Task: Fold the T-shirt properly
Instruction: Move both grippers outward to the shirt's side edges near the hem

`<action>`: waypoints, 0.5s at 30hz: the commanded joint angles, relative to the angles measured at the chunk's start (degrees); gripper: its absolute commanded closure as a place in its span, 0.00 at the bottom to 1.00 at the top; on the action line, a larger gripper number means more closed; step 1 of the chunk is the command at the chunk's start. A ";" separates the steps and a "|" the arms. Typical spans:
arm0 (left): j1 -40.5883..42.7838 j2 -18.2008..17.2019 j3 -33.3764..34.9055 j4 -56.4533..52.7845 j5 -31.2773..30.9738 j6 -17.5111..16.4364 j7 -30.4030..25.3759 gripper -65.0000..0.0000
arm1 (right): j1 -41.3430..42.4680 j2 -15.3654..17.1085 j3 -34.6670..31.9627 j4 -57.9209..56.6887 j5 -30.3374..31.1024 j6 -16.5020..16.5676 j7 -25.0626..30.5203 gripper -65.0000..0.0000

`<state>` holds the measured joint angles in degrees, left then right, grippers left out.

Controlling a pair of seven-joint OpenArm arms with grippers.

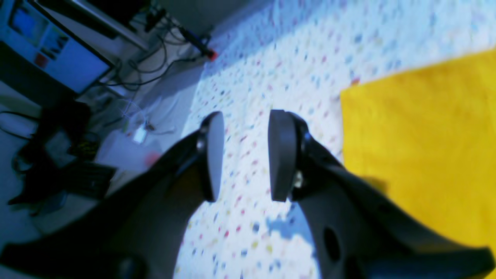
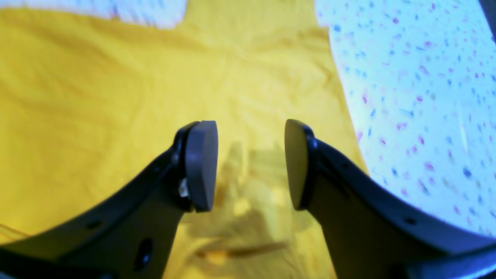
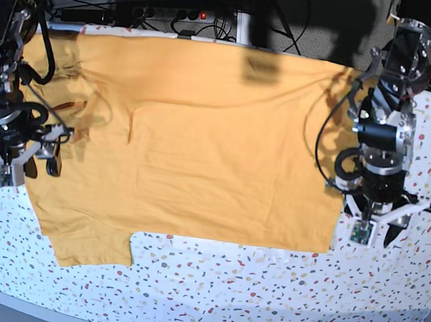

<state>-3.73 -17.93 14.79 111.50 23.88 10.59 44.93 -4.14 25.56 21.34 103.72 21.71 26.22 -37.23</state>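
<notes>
The T-shirt lies spread flat across the speckled table cover, plain side up, no lettering showing. One short sleeve juts toward the near edge on the base view's left; the long far edge runs under the cables at the back.

Nearest the camera on the base view's right, the left gripper hangs over bare cover just beside the shirt's near corner, jaws apart and holding nothing. On the base view's left, the right gripper hovers above the cloth close to its side edge, likewise parted and empty.

The cloth looks like thin cotton: light, limp, with shallow wrinkles across the chest. It will probably drape and sag from any point lifted, and drag rather than slide cleanly on the cover. It isn't fragile, but a pinch taken mid-panel would likely bunch it. Better holds seem to be the hem corner by the left gripper and the shoulder or sleeve seam near the right one.
</notes>
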 commanded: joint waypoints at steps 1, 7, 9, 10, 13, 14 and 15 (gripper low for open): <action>-2.08 -0.35 -0.17 1.09 -0.02 0.81 -2.16 0.71 | 1.95 0.94 0.39 1.05 1.62 -0.48 1.42 0.57; -8.92 -0.35 -0.17 0.79 -2.97 0.76 -3.04 0.71 | 9.49 0.92 0.39 1.05 6.27 -0.11 -2.27 0.57; -11.02 -0.35 -0.17 0.24 -2.99 0.76 -3.04 0.71 | 11.85 0.94 0.39 1.05 6.67 -0.11 -4.26 0.57; -12.11 -0.35 -0.17 -0.20 -2.99 0.79 -3.04 0.71 | 13.09 0.94 0.39 1.05 7.21 -0.09 -5.64 0.57; -15.50 -0.35 -0.17 -2.38 -2.99 0.76 -2.99 0.71 | 16.55 0.98 0.39 1.05 8.13 -0.04 -9.29 0.57; -16.52 -0.35 -0.17 -3.32 -2.97 0.76 -2.99 0.71 | 17.40 0.98 0.39 1.05 8.17 -0.04 -9.42 0.57; -17.55 -0.35 -0.17 -4.37 -2.99 0.76 -2.99 0.71 | 18.01 0.98 0.39 1.05 8.17 -0.07 -9.35 0.57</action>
<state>-19.92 -17.93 14.94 106.32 20.21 10.59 43.40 12.82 25.56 21.37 103.72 29.15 26.39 -48.07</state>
